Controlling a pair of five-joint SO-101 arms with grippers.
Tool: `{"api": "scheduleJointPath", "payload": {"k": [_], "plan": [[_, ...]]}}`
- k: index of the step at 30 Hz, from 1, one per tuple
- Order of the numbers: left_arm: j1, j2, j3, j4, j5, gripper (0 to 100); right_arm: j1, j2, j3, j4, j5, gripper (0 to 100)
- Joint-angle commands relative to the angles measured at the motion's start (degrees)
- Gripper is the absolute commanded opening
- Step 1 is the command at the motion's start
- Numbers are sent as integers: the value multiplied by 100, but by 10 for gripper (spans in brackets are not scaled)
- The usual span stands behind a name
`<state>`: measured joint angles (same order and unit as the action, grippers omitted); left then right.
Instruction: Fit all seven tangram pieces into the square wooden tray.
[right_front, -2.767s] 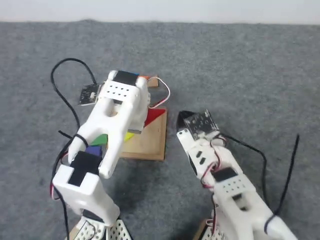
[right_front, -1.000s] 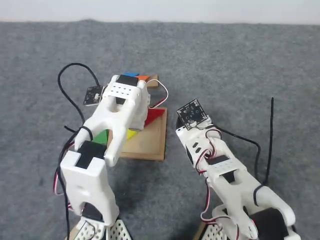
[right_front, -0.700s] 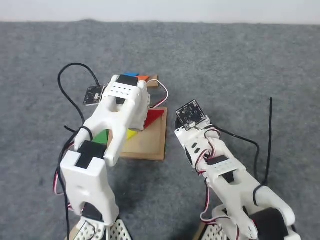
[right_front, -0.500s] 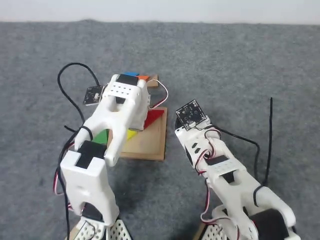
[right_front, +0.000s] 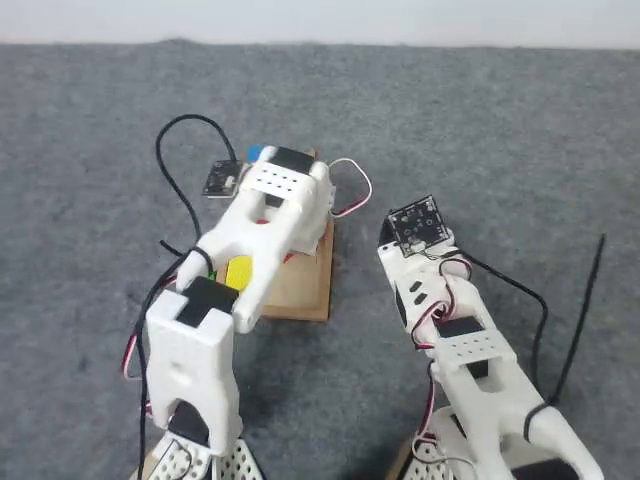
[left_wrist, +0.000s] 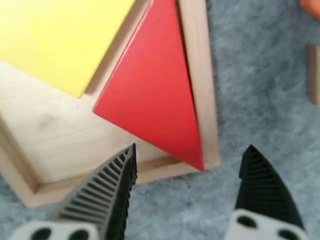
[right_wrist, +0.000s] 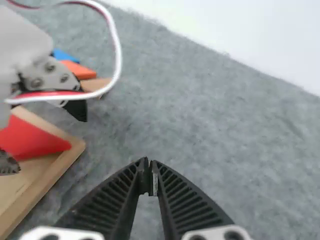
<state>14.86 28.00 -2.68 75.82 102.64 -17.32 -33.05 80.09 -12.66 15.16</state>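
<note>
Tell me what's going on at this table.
A square wooden tray sits partly filled with tangram pieces. The left gripper hangs open and empty over the tray's corner, by the red triangle, which lies inside against the rim next to a yellow piece. The right gripper is shut on nothing above the grey carpet beside the tray. A blue piece and an orange piece lie outside it.
</note>
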Motion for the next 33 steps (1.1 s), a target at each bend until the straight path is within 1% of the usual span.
{"api": "scheduleJointPath", "payload": {"k": [1, 6, 8, 12, 15, 17, 21, 25, 31, 33], "plan": [[18, 79, -426, -88, -9, 313, 75, 259, -308, 40, 70, 8], [18, 229, -479, -105, -9, 310, 75, 549, -431, 40, 70, 8], [-53, 237, -479, 53, 70, 287, 40, 558, -431, 40, 70, 8], [-105, 220, -497, 571, 695, 170, -127, 567, -431, 13, 70, 9], [-176, 229, -497, 677, 712, 89, -215, 593, -431, 4, 70, 9], [-211, 211, -497, 703, 659, 66, -242, 585, -431, 4, 70, 8], [-229, 176, -576, 738, 668, 66, -251, 549, -484, -4, 70, 8], [-237, 211, -1156, 1284, 677, 65, -242, 418, -554, -4, 70, 8], [-185, 185, -1798, 2066, 607, 62, -259, -769, -132, 215, 70, 8], [-185, 185, -2018, 2382, 299, 62, -356, -1262, 44, 444, 70, 8]]}}
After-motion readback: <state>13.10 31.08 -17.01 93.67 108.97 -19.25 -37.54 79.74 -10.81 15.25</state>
